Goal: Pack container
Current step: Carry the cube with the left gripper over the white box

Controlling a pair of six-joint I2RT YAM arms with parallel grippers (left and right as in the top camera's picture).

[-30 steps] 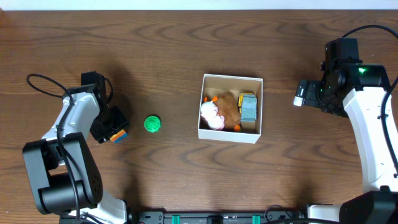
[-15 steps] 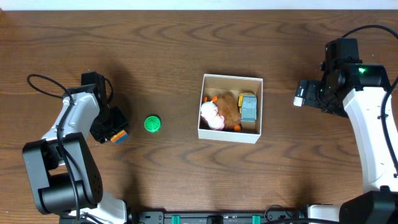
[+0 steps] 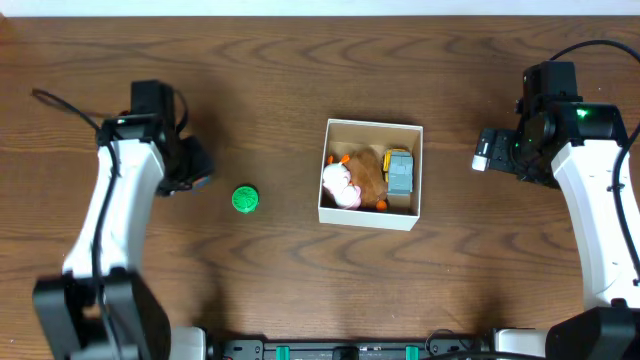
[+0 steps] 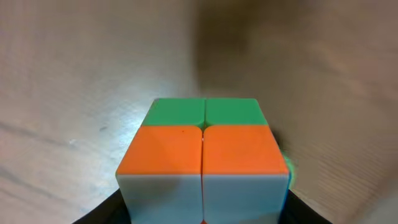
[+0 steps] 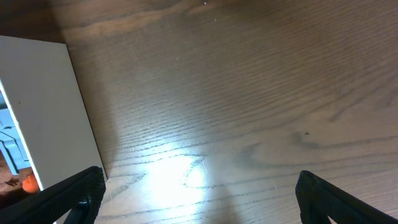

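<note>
**Overhead**
Tabletop: a dark brown wood-grain tabletop (image 3: 300,80) fills the frame.
Container: a small, square, shallow cardboard box (image 3: 372,128), white outside and tan inside, sits open just right of centre.
Inside the box: a white-and-pink plush toy (image 3: 338,186) lies at the left wall. A brown plush toy (image 3: 368,172) touches it in the middle. A grey-and-yellow toy vehicle (image 3: 399,172) lies at the right wall, and small orange bits show among them.
Loose piece: a small round bright-green toy (image 3: 245,199) lies on the tabletop left of the box, well apart from it.
Left fingers (image 3: 190,168): at the left of the frame, near the green toy but not touching it. What they carry is mostly hidden here.
Right fingers (image 3: 484,150): at the right of the frame, apart from the box's right wall. Their spread cannot be told from this view.

**Left wrist**
Cube: a two-by-two plastic puzzle cube (image 4: 203,155) fills the lower centre, with green squares on the far face, orange squares below them and pale grey squares lowest.
Left fingers (image 4: 106,214): dark edges at the lower corners are pressed to the cube's two sides, pinching it.
Right edge of cube: a thin green sliver shows there, too small to identify.

**Right wrist**
Right fingers (image 5: 74,196): dark tips sit in the lower left and lower right corners, spread wide, with only bare tabletop between them.
Container: the box's white outer wall fills the left edge of the frame. A blue-grey and an orange scrap of its contents show at the far left.
</note>
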